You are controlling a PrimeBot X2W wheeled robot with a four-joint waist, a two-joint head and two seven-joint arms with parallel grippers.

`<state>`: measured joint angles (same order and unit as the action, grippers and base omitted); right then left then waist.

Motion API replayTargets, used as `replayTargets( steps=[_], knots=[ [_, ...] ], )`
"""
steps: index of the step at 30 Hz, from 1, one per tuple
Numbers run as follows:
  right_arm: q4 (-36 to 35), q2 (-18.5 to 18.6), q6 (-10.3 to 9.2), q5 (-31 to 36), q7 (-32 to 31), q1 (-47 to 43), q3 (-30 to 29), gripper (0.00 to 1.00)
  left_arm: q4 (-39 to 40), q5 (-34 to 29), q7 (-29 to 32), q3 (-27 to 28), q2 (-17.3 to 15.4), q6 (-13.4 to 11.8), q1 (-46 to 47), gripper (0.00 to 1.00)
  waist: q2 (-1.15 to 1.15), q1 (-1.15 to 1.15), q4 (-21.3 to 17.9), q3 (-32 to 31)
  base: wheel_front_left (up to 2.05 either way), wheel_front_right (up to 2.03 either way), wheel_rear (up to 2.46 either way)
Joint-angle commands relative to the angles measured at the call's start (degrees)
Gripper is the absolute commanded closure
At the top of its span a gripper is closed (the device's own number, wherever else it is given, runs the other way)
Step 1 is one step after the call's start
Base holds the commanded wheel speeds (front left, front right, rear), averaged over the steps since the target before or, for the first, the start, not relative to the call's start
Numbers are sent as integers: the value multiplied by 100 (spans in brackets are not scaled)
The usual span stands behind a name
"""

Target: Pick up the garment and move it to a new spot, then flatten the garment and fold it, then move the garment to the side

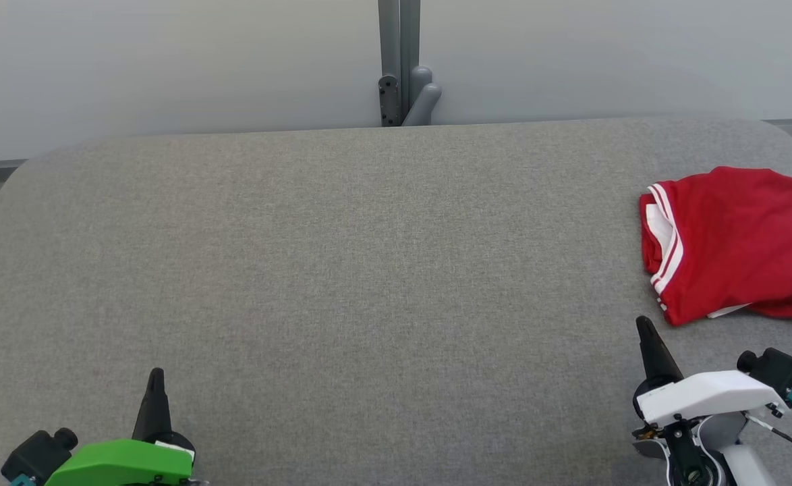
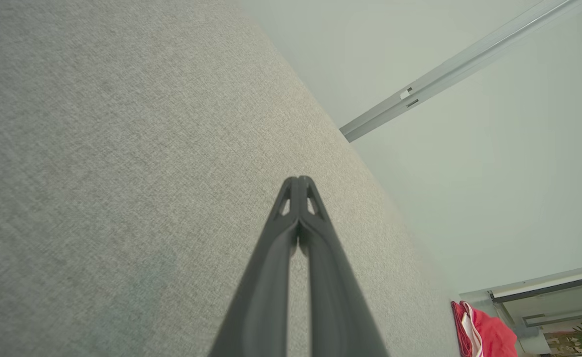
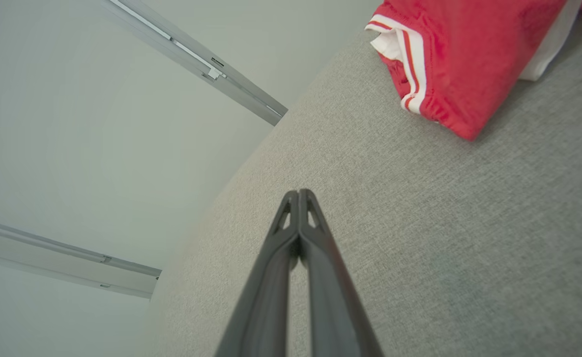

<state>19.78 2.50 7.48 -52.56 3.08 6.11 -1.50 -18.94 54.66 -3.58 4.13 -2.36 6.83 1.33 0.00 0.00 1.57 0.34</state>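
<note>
The garment [image 1: 733, 243] is red with white stripes and lies folded in a compact bundle at the right edge of the grey table [image 1: 342, 270]. It also appears in the right wrist view as the garment [image 3: 464, 54] at the top, and far off in the left wrist view as the garment [image 2: 484, 332]. My right gripper [image 1: 642, 322] hovers just in front of the bundle, apart from it, shut and empty. My left gripper [image 1: 156, 372] sits at the lower left over bare fabric, shut with nothing in it. In the wrist views, left gripper [image 2: 298, 179] and right gripper [image 3: 299, 192] show fingertips pressed together.
A grey post with a bracket [image 1: 403, 88] stands behind the table's far edge against a pale wall. The table's rounded far corners curve away at left and right. Broad bare grey surface spreads between the grippers.
</note>
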Motion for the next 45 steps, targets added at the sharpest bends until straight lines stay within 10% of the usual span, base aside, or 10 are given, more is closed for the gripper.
replayTargets(
  steps=[1, 45],
  knots=[
    [-105, 29, 2, -173, -36, 7, -41, 100, 83, 179, 34, 34, -40, 28, 147, 100, 0, 0, -2, 0, 0, 0, 0],
    [-494, 45, 2, -2738, -694, -69, -404, 100, 399, 2607, 667, 127, -62, 66, 373, 100, 0, 0, -94, -10, 0, 0, 0]
  ],
)
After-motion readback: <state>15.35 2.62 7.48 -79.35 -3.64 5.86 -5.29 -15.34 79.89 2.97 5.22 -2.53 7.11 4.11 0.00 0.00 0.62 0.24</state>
